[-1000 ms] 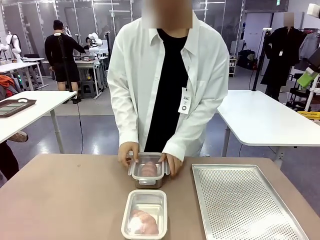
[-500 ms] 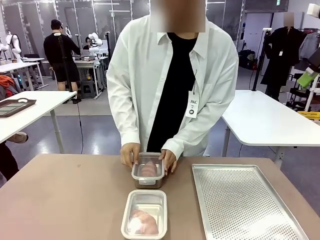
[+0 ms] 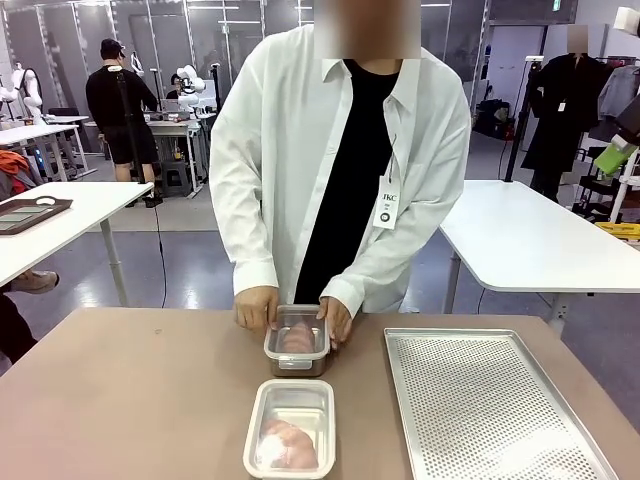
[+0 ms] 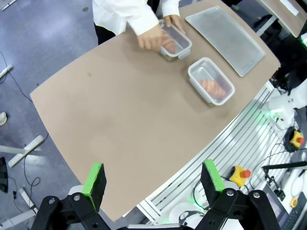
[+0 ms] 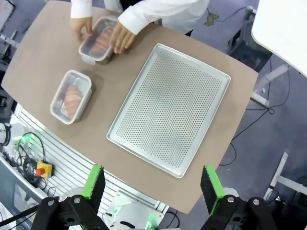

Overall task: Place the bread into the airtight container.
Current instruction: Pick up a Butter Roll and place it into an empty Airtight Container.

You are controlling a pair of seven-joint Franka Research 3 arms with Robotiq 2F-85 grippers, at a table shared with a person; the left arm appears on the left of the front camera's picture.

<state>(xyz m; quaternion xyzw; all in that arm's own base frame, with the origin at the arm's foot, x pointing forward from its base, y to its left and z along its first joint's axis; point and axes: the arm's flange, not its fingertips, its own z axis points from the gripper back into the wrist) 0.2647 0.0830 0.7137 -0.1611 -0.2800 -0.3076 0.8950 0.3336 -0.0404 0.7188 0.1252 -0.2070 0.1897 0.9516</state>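
The person's hands (image 3: 258, 306) press the lid onto the far container (image 3: 297, 339), sealing the bread (image 3: 297, 338) inside, while a second container (image 3: 289, 427) waits on the worktop (image 3: 130, 390), and both grippers (image 4: 152, 181) (image 5: 151, 184) hang open, empty, high above.

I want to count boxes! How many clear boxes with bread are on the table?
2. One box sits between the person's hands at the far side; the other box is nearer the robot, beside the tray.

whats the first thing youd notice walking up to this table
A person in a white shirt at the far side, both hands on a lidded container with bread inside. Nearer the robot sits a second container, also holding bread. A large perforated metal tray lies on the robot's right.
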